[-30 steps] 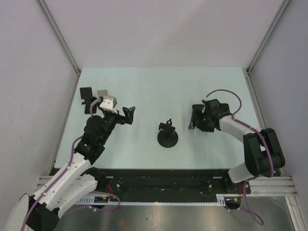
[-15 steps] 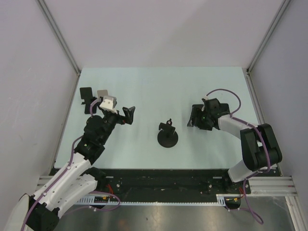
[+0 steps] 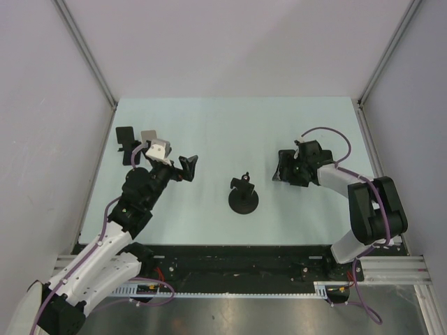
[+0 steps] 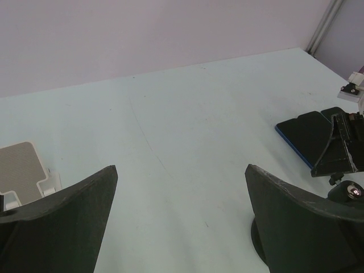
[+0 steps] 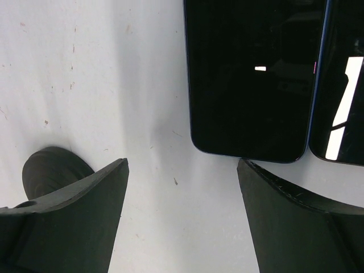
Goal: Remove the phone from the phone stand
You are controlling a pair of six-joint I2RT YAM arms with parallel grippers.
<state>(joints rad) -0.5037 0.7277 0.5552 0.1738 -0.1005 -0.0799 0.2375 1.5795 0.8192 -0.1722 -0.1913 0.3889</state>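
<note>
The phone is black and lies flat on the table, screen up, off the stand. The black phone stand is upright on its round base at mid-table, and its base shows at the lower left of the right wrist view. My right gripper is open and empty, hovering just above the table at the phone's near end. In the top view the right gripper covers most of the phone. My left gripper is open and empty, left of the stand. The phone also shows in the left wrist view.
A second dark glossy slab lies right beside the phone. A grey-and-white pad and a small black piece lie at the far left. Grey walls enclose the table on three sides.
My right gripper has shifted slightly toward the far side over the phone, still open. The left arm and the stand have not moved.
</note>
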